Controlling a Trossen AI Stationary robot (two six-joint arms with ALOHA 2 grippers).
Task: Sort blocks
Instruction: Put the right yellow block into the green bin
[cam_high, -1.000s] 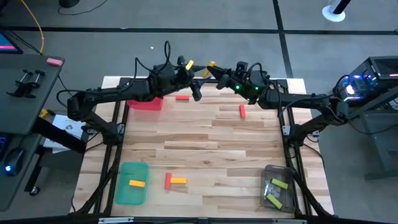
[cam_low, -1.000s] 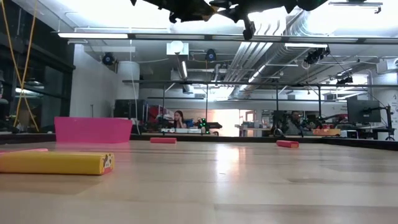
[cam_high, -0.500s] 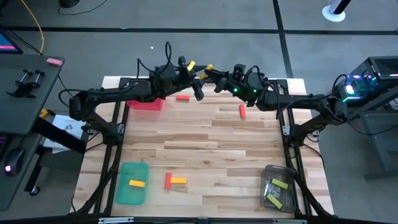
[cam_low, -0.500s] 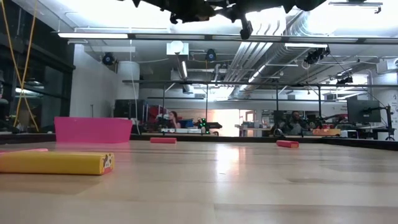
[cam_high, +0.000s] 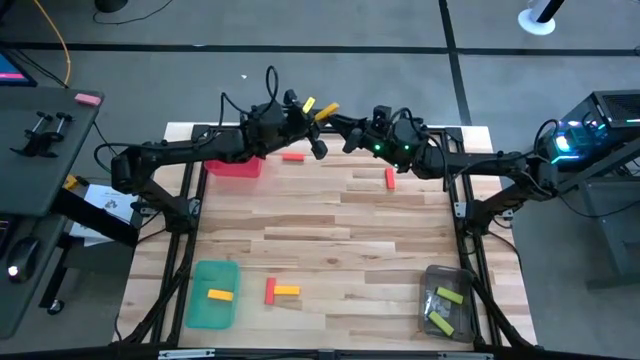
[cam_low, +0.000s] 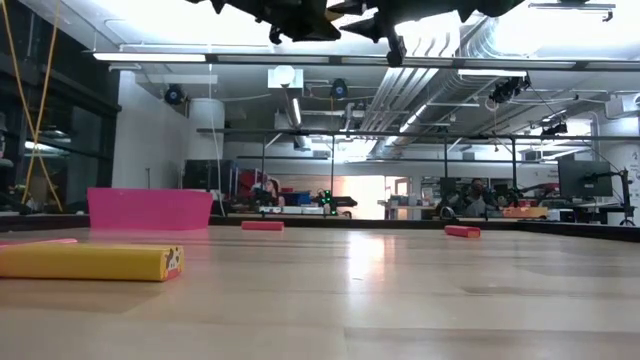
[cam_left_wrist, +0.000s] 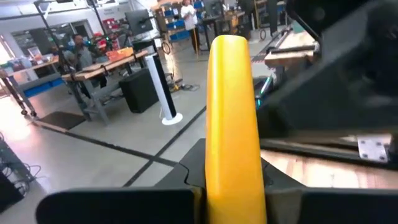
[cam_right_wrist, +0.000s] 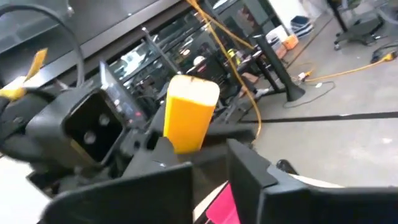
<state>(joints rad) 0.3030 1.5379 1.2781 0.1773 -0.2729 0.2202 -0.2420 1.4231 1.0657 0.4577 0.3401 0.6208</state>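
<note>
A yellow block (cam_high: 327, 110) hangs in the air above the table's far edge, between my two grippers. My left gripper (cam_high: 318, 117) reaches in from the left and is shut on one end of the block (cam_left_wrist: 231, 118). My right gripper (cam_high: 337, 120) comes from the right. Its fingers (cam_right_wrist: 211, 168) stand slightly apart at the block's other end (cam_right_wrist: 189, 112). Two red blocks (cam_high: 293, 156) (cam_high: 389, 178) lie flat on the far part of the table. A red block (cam_high: 270, 291) and a yellow one (cam_high: 288, 290) lie side by side near the front. My left gripper pinches the yellow block's near end (cam_left_wrist: 231, 177) between its two fingers. The block sticks straight out past the fingertips, along the fingers. It is lifted clear of the table. My right gripper has its fingers beside the block's other end (cam_right_wrist: 180, 146); whether a finger touches it I cannot tell.
A red tray (cam_high: 235, 167) stands at the far left, just under my left arm. A green tray (cam_high: 212, 312) with a yellow block (cam_high: 219, 294) sits near left. A clear tray (cam_high: 447, 318) with light green blocks (cam_high: 450, 296) sits near right.
My right gripper has carried the yellow block a short way toward the table's left, up to my left gripper. The block now sits between the left gripper's fingers. My left arm has stayed nearly still.
</note>
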